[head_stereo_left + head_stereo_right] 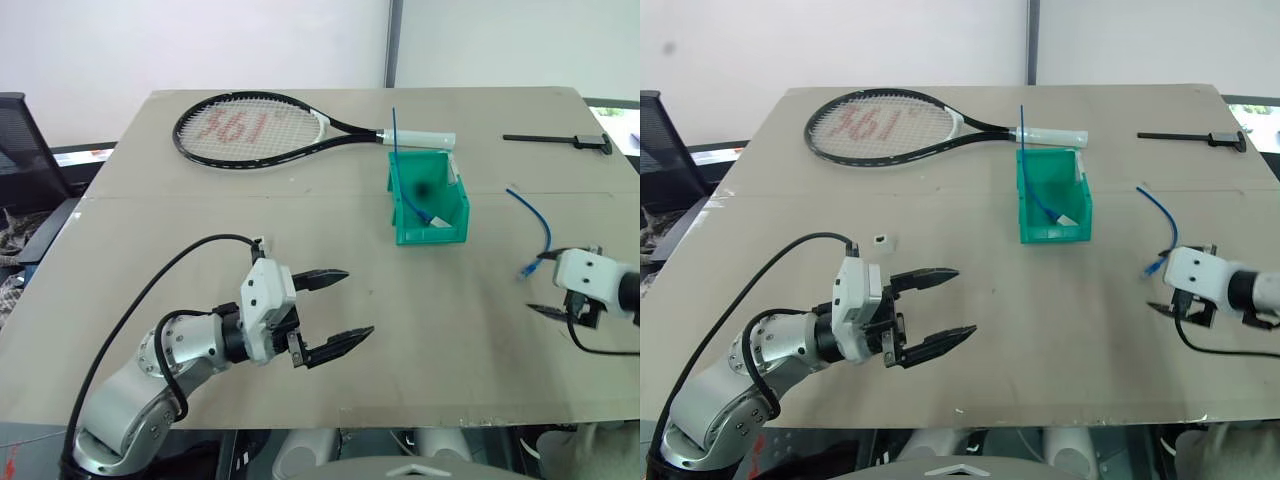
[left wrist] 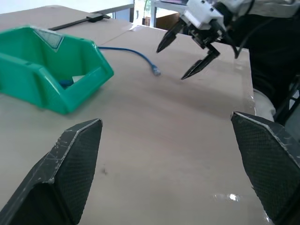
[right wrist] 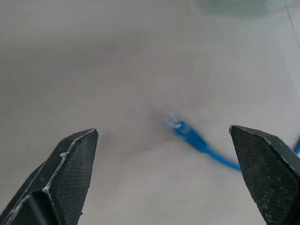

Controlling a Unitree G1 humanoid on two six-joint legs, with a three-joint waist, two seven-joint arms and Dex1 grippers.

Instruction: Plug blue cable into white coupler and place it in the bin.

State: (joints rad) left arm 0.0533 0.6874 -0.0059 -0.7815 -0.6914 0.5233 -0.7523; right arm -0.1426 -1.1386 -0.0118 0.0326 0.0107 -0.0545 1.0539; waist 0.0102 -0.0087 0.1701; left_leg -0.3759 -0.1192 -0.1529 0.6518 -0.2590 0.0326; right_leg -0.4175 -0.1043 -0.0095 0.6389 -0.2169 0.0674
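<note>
Blue cable [image 1: 1162, 222] lay right of green bin [image 1: 1077, 228]; light, limp; best pinched behind the plug. Right hand [image 1: 1168, 310] beside it, left hand [image 1: 940, 309], both spread wide, empty.

2 head views look down over the table [image 1: 300, 250]; 2 wrist views skim it closely.

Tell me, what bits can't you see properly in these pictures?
- Inside the bin: another blue cable and something white lie there; its front wall hides part, and whether they are joined is too small to tell.
- White coupler: too small to show its socket.
- Right gripper: partly behind its own white wrist in the eye views.
- Blue cable: blurred, and cut off by the right wrist view's edge.
</note>
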